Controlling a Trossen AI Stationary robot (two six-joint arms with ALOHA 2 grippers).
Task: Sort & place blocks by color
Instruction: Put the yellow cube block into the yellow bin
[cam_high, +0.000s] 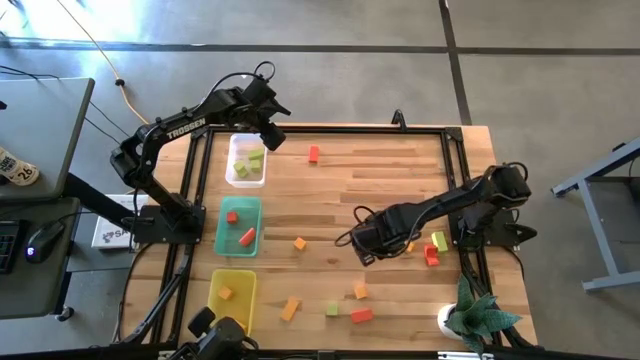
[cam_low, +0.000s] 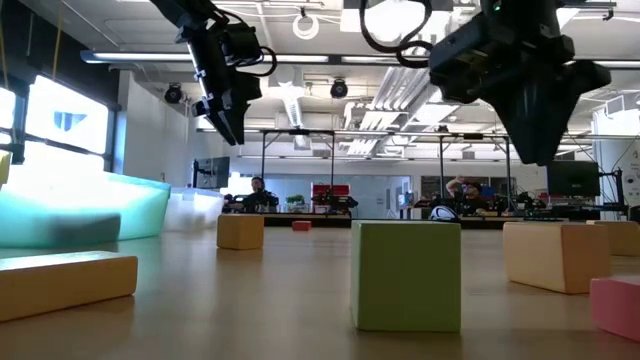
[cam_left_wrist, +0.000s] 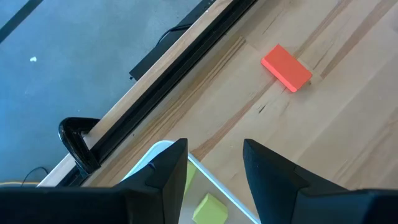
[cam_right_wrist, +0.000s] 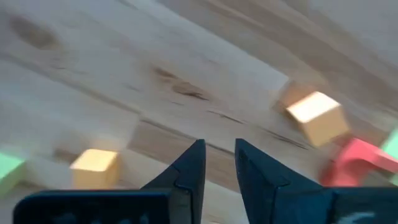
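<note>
Reaching for more loose blocks is my right arm's job, I judge, since they lie on its half of the bench. The nearest is an orange cube (cam_high: 409, 246) just beside my right gripper (cam_high: 360, 247), on the side toward the bench's right edge, with a yellow-green block (cam_high: 439, 241) and a red block (cam_high: 431, 257) a little farther that way. An orange block (cam_high: 299, 243) sits alone toward the bench's middle, on the gripper's other side. My right gripper hangs above the wood with nothing between its fingers (cam_right_wrist: 186, 171), which stand only a narrow slot apart. My left gripper (cam_high: 272, 135) hovers at the far left corner over the clear tray (cam_high: 232, 175) of yellow-green blocks, fingers parted and empty. A red bar (cam_high: 314, 153) lies near it by the far edge, its long axis roughly square to that edge; my left arm is plainly the nearer one for that piece.
</note>
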